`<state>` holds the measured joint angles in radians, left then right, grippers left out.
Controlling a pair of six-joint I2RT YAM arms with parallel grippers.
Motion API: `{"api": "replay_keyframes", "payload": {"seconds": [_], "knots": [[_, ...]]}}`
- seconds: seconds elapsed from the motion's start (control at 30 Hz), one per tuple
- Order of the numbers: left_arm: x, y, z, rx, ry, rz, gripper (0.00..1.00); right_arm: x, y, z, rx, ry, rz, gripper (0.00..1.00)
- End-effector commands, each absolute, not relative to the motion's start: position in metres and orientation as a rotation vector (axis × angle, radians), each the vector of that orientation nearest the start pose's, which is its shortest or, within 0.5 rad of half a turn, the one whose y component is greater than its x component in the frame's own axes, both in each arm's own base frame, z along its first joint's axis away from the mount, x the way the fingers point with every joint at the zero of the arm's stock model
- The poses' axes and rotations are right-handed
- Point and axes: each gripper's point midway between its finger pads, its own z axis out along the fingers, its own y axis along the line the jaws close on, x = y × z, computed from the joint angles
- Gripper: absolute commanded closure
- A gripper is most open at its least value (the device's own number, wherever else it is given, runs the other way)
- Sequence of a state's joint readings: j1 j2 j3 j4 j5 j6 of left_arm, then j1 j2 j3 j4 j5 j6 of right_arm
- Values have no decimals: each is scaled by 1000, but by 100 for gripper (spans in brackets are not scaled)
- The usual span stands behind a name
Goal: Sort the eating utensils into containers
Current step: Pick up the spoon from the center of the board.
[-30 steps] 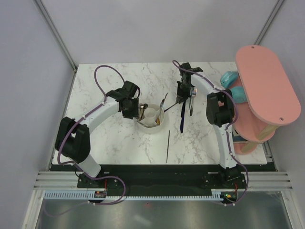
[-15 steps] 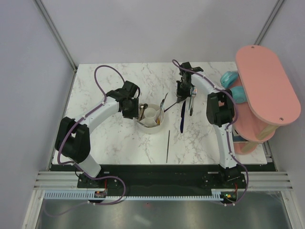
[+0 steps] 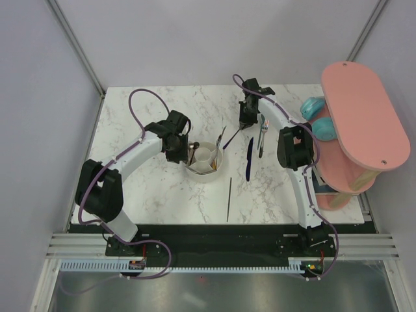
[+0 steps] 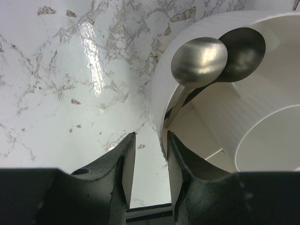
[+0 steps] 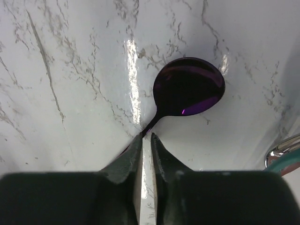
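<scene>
A: Purple spoon (image 5: 190, 86), status?
B: Center-right in my wrist view, at the surface (image 5: 70, 70). Bowl points up-frame; long axis slants to lower left. My right hand (image 5: 146, 137) is slightly open at its neck. Pickup step, I reckon. Next: lift, carry to the holder (image 3: 208, 175), keep it level.

no legible text, labels or signs

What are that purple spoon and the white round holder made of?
The purple spoon looks like coated metal, glossy: it mirrors light sharply, though shiny plastic is possible. The white holder looks like matte plastic: thin walls, faint fine ridges.
</scene>
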<state>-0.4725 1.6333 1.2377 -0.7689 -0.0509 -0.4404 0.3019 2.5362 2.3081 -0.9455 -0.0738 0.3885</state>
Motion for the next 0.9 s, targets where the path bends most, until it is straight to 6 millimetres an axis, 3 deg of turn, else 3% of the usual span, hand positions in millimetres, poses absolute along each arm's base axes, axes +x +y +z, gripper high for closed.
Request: {"api": "replay_keyframes", "payload": {"seconds": [0.0, 0.17, 0.2, 0.3, 0.6, 0.87], "knots": [[312, -161, 110, 34, 2721, -159, 60, 517, 174, -25, 121, 2824, 204, 72], [314, -163, 110, 22, 2720, -167, 60, 509, 182, -10, 119, 2804, 289, 68], [313, -163, 110, 22, 2723, -166, 60, 511, 185, 6, 121, 2773, 320, 68], [313, -164, 109, 19, 2725, -168, 60, 511, 192, 18, 167, 2734, 394, 66], [315, -163, 108, 25, 2723, -155, 60, 523, 215, 38, 199, 2686, 556, 67], [315, -162, 105, 16, 2730, -149, 61, 522, 208, 23, 317, 2727, 463, 68]]}}
